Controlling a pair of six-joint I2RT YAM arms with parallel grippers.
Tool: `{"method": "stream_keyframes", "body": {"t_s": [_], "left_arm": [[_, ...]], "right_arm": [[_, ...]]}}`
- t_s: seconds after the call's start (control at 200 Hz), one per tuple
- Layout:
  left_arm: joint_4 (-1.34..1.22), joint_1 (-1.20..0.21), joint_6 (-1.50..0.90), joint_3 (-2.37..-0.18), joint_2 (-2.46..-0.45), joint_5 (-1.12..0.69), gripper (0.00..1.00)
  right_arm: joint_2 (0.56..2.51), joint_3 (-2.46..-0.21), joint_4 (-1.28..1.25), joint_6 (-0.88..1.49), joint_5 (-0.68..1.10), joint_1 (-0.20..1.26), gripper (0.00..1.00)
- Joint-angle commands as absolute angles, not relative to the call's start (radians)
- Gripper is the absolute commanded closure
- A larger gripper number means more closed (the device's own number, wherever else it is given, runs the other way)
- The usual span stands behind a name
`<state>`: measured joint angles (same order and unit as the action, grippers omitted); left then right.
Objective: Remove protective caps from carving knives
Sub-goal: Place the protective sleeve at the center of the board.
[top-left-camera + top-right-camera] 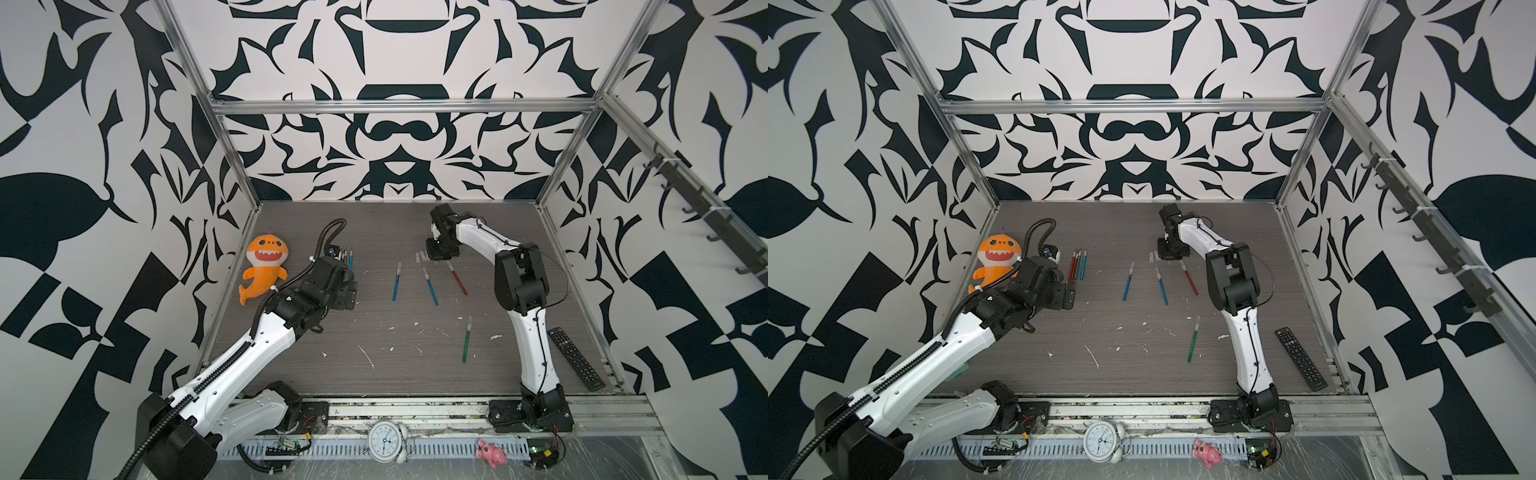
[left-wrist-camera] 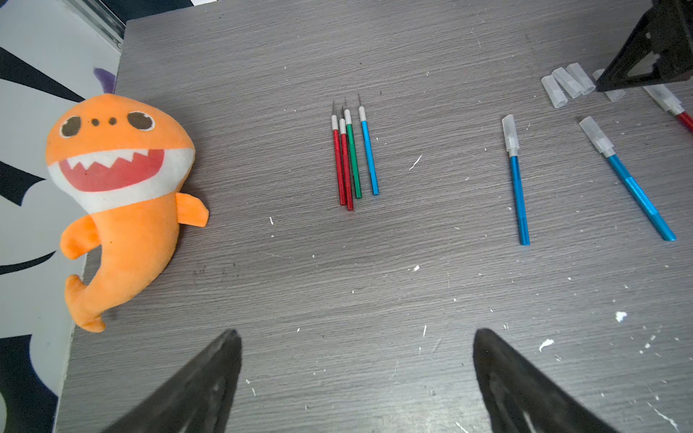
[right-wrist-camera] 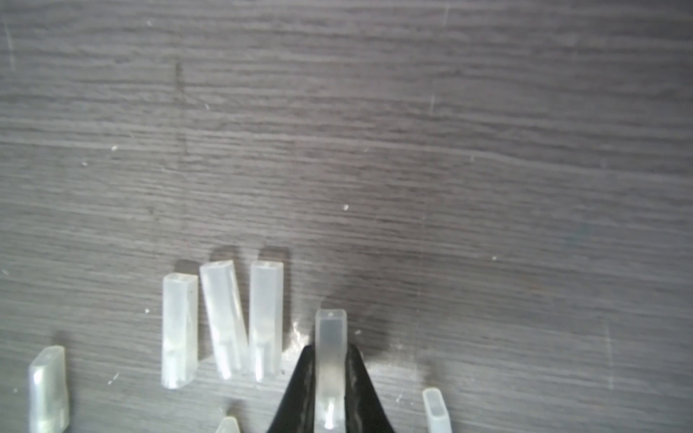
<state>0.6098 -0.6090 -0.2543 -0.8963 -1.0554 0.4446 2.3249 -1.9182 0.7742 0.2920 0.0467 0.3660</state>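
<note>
What my things look made of
I see a grey wood-grain table (image 2: 337, 300), dull; small cloudy white plastic caps (image 3: 179, 330), smooth; thin shiny coloured knife sticks (image 2: 353, 161); fuzzy orange cloth shark toy (image 2: 123, 210).

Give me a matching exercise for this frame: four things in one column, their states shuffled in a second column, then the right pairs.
Things:
1. left hand
2. right hand
3. lone green knife
4. bundle of four knives

States:
A. blades bare
B. open, empty
C. capped
D. shut on a cap

Pairs: 1-B, 2-D, 3-C, 4-A
</note>
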Motion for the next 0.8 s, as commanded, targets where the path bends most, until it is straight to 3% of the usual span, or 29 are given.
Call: {"method": "stream_keyframes", "body": {"t_s": [0.0, 0.49, 0.795], "left_arm": [[0.623, -0.611, -0.259, -0.923, -1.055, 0.436, 0.01], [0.626, -0.612, -0.257, -0.928, -1.060, 0.435, 0.01], [0.628, -0.610, -0.258, -0.930, -1.066, 0.429, 0.01]], "right_arm": [[2.337, -1.965, 0.799, 0.293, 0.032, 0.362, 0.88], [2.383, -2.042, 0.822, 0.316, 0.063, 0.361, 0.94], [2.355, -2.040, 0.822, 0.336, 0.072, 0.361, 0.87]]}}
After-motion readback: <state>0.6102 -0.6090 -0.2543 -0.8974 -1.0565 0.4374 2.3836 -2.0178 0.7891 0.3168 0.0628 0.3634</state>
